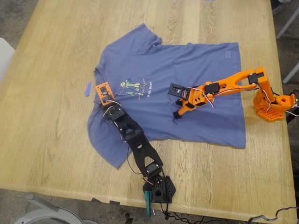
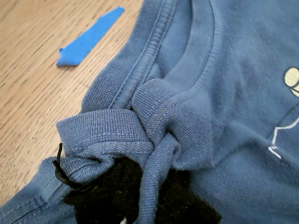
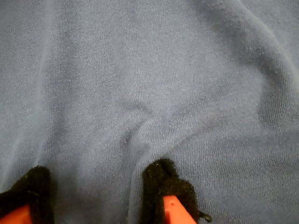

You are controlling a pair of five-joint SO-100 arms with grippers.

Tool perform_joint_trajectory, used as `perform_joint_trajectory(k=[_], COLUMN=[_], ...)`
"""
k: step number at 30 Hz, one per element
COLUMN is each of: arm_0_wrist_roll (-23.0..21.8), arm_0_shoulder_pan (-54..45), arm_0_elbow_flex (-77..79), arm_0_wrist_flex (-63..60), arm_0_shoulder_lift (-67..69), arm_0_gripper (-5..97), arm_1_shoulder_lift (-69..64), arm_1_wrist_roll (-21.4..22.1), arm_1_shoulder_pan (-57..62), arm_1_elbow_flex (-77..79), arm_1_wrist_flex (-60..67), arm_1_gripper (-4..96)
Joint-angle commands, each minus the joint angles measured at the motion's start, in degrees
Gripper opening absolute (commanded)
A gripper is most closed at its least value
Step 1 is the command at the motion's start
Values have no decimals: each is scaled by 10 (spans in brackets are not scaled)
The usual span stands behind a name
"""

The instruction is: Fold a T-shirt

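On the pale wooden desk, toward the exterior view's left, a small blue scrap lies on bare wood just beside the T-shirt's neckline. The slate-blue T-shirt itself is spread across the middle of the desk, chest print facing up, collar toward the exterior view's left and hem toward its right, with one sleeve reaching the far side and the other hanging toward the near edge. My first gripper, on the black arm whose base sits at the near edge, is down at the collar; in the first wrist view its black padded jaws are clamped on the ribbed neckband, which is bunched and puckered between them. Further toward the exterior view's right, my second gripper, on the orange arm, presses onto the shirt's middle; its jaws stand apart, both padded tips resting on the fabric with a small wrinkle rising between them
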Motion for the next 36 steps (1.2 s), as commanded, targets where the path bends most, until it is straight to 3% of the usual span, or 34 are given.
perform_joint_trajectory(k=[1, 8, 17, 19, 25, 30, 33, 36], arm_0_wrist_roll=[-4, -4, -5, -5, -6, -10, -12, -15], arm_0_shoulder_pan=[25, 31, 36, 37, 47, 62, 75, 83], arm_0_elbow_flex=[13, 48, 97, 110, 149, 174, 198, 221], arm_0_wrist_flex=[13, 11, 5, 4, -10, -20, -28, -35], arm_0_shoulder_lift=[69, 103, 148, 159, 188, 213, 236, 266], arm_0_gripper=[0, 0, 0, 0, 0, 0, 0, 0], arm_1_shoulder_lift=[-16, -51, -188, -209, -250, -294, -345, -504], arm_1_wrist_roll=[-5, -4, 16, 18, 24, 33, 35, 32], arm_1_shoulder_pan=[-27, -39, -54, -58, -64, -47, -30, -9], arm_1_elbow_flex=[-26, -54, -258, -288, -348, -426, -533, -854], arm_1_wrist_flex=[23, 83, 189, 202, 222, 248, 291, 417], arm_1_gripper=[335, 322, 279, 247, 13, 1, 1, 1])
